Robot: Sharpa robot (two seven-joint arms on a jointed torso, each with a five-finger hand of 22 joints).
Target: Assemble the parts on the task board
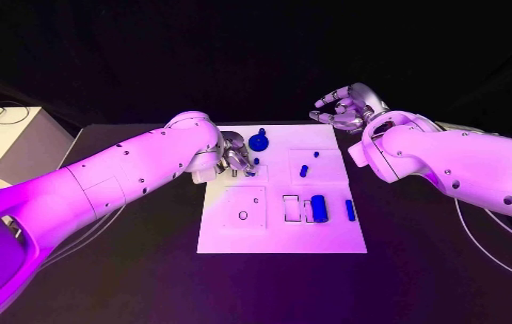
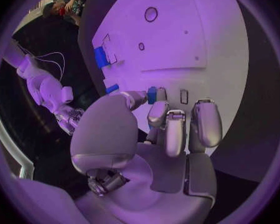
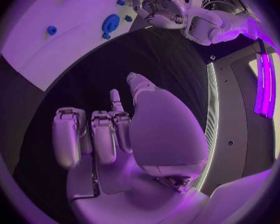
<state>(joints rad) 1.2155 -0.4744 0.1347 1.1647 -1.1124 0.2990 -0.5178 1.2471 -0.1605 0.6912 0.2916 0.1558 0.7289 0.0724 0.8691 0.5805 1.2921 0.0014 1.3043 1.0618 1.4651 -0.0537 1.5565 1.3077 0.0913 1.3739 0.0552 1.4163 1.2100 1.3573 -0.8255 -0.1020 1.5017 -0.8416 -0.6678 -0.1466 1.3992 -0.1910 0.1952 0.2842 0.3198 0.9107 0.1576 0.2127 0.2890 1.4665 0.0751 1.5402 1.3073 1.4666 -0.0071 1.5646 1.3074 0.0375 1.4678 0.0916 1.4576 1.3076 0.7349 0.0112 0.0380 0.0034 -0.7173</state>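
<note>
The white task board lies in the middle of the black table. My left hand hovers low over the board's left side and pinches a small blue part between thumb and a finger. A round blue part stands at the board's far edge, just beyond that hand. A thick blue cylinder and a slim blue peg lie at the near right, and a short peg sits mid-board. My right hand is raised beyond the board's far right corner, fingers curled on nothing.
A square recess with a small hole is at the board's near left, and a rectangular slot lies beside the cylinder. A white box stands at the table's far left. Bare black table surrounds the board.
</note>
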